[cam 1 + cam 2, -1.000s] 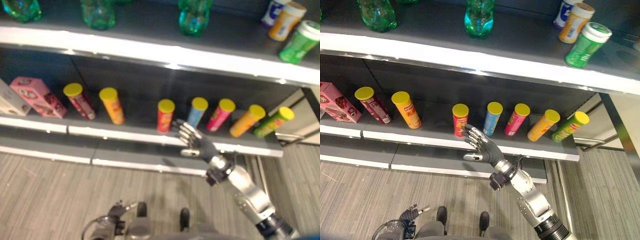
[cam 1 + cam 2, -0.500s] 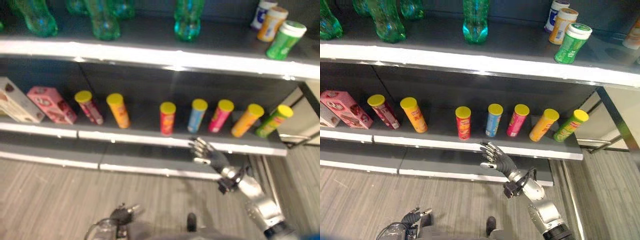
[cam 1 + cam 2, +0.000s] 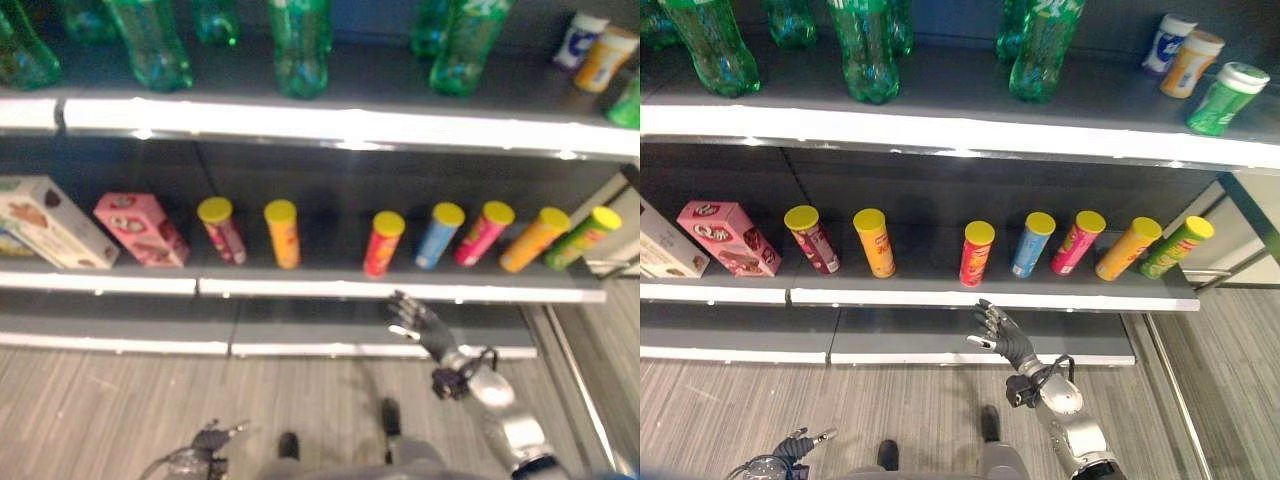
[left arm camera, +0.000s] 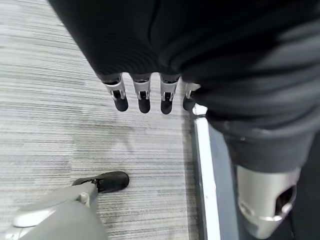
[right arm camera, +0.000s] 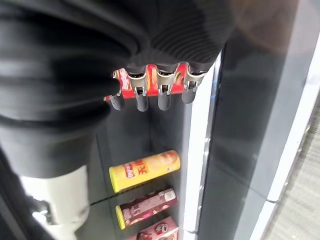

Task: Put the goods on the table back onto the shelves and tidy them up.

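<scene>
Several crisp cans with yellow lids stand in a row on the middle shelf. Among them are a red can, a blue can and a pink can. My right hand hangs open and empty just below the shelf's front edge, under the red can and apart from it. In the right wrist view the red can lies past the straight fingertips, with an orange can and a maroon can further along. My left hand hangs low over the floor, its fingers straight and empty.
A pink box and a white box stand at the left of the middle shelf. Green bottles line the upper shelf, with small tubs at its right end. A lower shelf juts out beneath my right hand.
The camera has swung, so more of the shelves' left side shows. My right hand has drawn back and down from in front of the red can to below the shelf edge, staying open.
</scene>
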Tool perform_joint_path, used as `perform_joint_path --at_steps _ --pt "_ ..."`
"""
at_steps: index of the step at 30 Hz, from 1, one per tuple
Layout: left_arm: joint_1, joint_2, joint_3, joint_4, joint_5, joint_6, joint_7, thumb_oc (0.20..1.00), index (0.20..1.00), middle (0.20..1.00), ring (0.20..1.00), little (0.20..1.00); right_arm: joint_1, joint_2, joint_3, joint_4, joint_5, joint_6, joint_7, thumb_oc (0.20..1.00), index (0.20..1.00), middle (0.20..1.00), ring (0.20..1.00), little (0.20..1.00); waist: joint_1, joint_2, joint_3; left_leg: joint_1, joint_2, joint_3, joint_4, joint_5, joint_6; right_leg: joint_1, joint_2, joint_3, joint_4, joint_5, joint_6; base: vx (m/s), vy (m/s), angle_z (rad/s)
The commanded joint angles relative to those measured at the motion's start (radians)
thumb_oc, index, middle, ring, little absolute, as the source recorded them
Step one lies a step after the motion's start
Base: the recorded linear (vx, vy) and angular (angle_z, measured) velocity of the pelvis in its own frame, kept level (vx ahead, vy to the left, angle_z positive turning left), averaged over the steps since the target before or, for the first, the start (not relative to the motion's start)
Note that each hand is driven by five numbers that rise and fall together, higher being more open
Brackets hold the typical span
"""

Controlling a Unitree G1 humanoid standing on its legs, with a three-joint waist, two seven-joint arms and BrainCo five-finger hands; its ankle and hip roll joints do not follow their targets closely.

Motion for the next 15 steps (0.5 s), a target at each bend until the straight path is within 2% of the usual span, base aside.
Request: perform_joint_path --at_steps 1,4,10,11,12,15 --pt "-0.047 -0.059 0.009 -0.027 0.003 -0.021 -0.001 1.000 1.000 1.000 1.000 1.000 -0.059 -0.046 -0.052 -0.121 -0.016 -0.043 -0.011 1.000 1.000 1.000 1.000 1.000 0.011 0.038 0.053 0.011 0.074 -0.071 0.007 -0.091 -0.008 0.028 0.013 -0.016 -0.038 0.017 -0.056 0.02 -0.083 0.23" --pt "-0.058 -0.075 -0.006 -0.038 0.010 -0.022 -0.004 1.000 1.000 1.000 1.000 1.000 -0.058 -0.064 -0.059 -0.133 -0.033 -0.046 -0.021 1.000 1.000 1.000 1.000 1.000 0.011 0.034 0.084 0.006 0.081 -0.076 0.007 -0.079 -0.012 0.042 0.012 -0.024 -0.036 0.022 -0.052 0.01 -0.074 0.06" --pt "-0.082 -0.079 -0.019 -0.088 0.013 -0.019 -0.008 1.000 1.000 1.000 1.000 1.000 -0.076 -0.081 -0.069 -0.130 -0.072 -0.050 -0.046 1.000 1.000 1.000 1.000 1.000 0.007 0.046 0.157 0.009 0.096 -0.073 0.007 -0.063 -0.021 0.046 0.007 -0.031 -0.017 0.027 -0.045 -0.01 -0.026 0.06" --pt "-0.098 -0.077 -0.026 -0.109 0.011 -0.019 -0.006 1.000 1.000 1.000 1.000 1.000 -0.096 -0.094 -0.068 -0.136 -0.094 -0.051 -0.060 1.000 1.000 1.000 1.000 1.000 0.006 0.054 0.192 0.004 0.102 -0.070 0.007 -0.054 -0.026 0.037 0.002 -0.033 -0.006 0.029 -0.043 -0.03 -0.014 0.04" --pt "-0.099 -0.077 -0.026 -0.109 0.011 -0.018 -0.006 1.000 1.000 1.000 1.000 1.000 -0.096 -0.094 -0.068 -0.136 -0.094 -0.050 -0.060 1.000 1.000 1.000 1.000 1.000 0.006 0.054 0.193 0.004 0.102 -0.070 0.007 -0.054 -0.026 0.037 0.002 -0.033 -0.005 0.028 -0.043 -0.07 -0.029 0.05" --pt "-0.109 -0.074 -0.023 -0.144 0.010 -0.019 -0.006 1.000 1.000 1.000 1.000 1.000 -0.136 -0.117 -0.077 -0.141 -0.129 -0.053 -0.091 1.000 1.000 1.000 1.000 1.000 0.003 0.067 0.262 -0.003 0.108 -0.067 0.007 -0.038 -0.032 0.019 -0.005 -0.029 0.014 0.033 -0.042 -0.05 -0.024 0.07"
